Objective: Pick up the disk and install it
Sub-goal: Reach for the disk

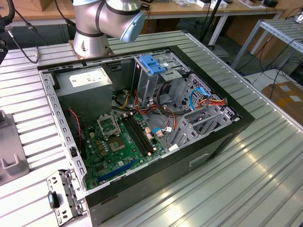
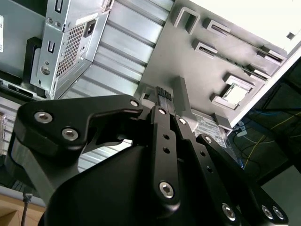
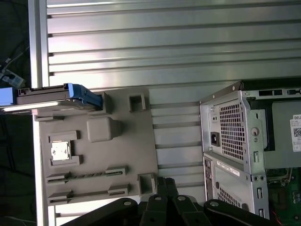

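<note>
The disk (image 3: 56, 95), a dark flat drive in a bright blue carrier, stands on its edge at one end of a grey fixture plate (image 3: 122, 141) in the first wrist view. My gripper (image 3: 166, 181) hangs over the opposite end of that plate, well apart from the disk. In the second wrist view the gripper (image 2: 163, 92) has its black fingers pressed together, shut with nothing between them, above the same grey plate (image 2: 211, 61).
An open computer case (image 1: 142, 123) lies on the ribbed aluminium table (image 1: 246, 161), with a motherboard (image 1: 120, 142), a grey power supply box (image 1: 87, 80) and a light-blue latch piece (image 1: 154, 64) on its drive cage. The arm's base (image 1: 92, 28) stands behind the case.
</note>
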`<move>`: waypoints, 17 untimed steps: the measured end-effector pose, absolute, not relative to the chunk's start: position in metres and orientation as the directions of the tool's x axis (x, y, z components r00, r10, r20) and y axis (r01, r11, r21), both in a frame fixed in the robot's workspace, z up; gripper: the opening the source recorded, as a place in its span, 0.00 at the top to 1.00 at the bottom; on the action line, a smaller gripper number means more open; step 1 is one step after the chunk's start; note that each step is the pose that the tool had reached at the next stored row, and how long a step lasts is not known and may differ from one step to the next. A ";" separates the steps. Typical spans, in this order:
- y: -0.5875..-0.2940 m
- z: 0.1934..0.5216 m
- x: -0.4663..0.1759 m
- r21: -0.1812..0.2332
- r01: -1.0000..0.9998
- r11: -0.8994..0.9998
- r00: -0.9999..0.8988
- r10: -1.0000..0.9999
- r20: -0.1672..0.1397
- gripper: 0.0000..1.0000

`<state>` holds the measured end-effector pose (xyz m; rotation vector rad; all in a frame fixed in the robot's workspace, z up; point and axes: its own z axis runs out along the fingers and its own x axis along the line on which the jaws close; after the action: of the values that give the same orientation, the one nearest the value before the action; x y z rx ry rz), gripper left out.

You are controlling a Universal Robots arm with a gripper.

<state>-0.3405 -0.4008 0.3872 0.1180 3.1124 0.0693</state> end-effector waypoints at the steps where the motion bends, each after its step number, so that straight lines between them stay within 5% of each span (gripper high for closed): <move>1: -0.401 0.387 -0.346 0.045 0.075 0.996 -0.997 0.076 -0.024 0.90; 17: -0.401 0.387 -0.350 0.045 0.075 0.996 -0.997 0.076 -0.024 0.90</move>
<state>-0.3498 -0.4008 0.3868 0.1180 3.1125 0.0692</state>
